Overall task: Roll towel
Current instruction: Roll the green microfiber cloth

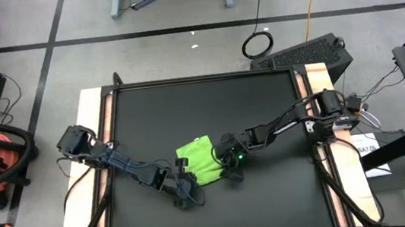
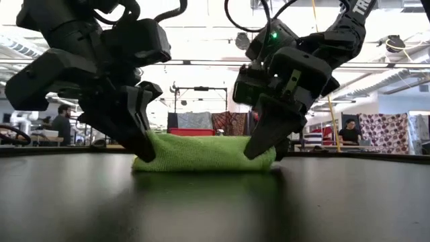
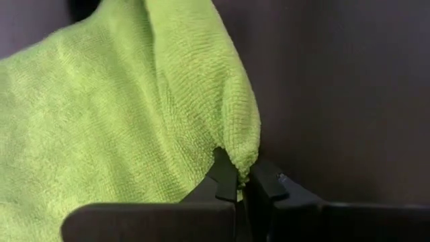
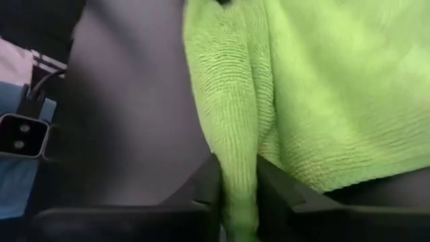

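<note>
Mid-roll: left gripper [image 3: 243,183] clenched on towel [image 1: 200,162] corner, right gripper [image 4: 236,180] pinching fold. Next: both should lift edge together, turn it over evenly.

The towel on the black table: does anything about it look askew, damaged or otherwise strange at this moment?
Nothing looks damaged. The towel lies mostly smooth and spread out, with its near edge folded over between the grippers, which fits the work under way. The left tool pinches one edge, and a fold of cloth sits between the fingers of the right tool. The table shows no spill.
</note>
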Motion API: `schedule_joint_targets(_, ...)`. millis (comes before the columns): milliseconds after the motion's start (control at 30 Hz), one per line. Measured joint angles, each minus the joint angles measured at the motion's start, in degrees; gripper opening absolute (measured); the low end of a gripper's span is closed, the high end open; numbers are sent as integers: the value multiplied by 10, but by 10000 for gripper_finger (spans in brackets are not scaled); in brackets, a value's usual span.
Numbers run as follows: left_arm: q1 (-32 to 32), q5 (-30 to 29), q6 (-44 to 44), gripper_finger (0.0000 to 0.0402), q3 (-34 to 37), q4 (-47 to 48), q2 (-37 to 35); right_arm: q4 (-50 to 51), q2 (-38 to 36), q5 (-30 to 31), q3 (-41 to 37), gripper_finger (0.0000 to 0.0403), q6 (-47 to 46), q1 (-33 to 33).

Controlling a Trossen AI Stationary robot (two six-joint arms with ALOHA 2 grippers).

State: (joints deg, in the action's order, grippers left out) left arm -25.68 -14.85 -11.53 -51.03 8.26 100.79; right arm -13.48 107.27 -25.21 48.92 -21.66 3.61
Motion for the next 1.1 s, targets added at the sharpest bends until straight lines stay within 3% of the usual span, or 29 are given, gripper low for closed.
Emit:
schedule_joint_targets(100,0,14,15,4,0,13,0,18,-35,23,0,99,30,1)
schedule_joint_targets(267,0,20,15,4,0,15,0,75,-90,113,0,191,76,-10)
schedule_joint_targets(400,0,25,15,4,0,13,0,68,-107,134,0,224,101,-17)
schedule_joint_targets(767,0,28,14,3,1,12,0,11,-57,131,12,162,123,-52)
schedule_joint_targets(1100,0,38,15,3,1,14,0,26,24,129,109,130,160,-66)
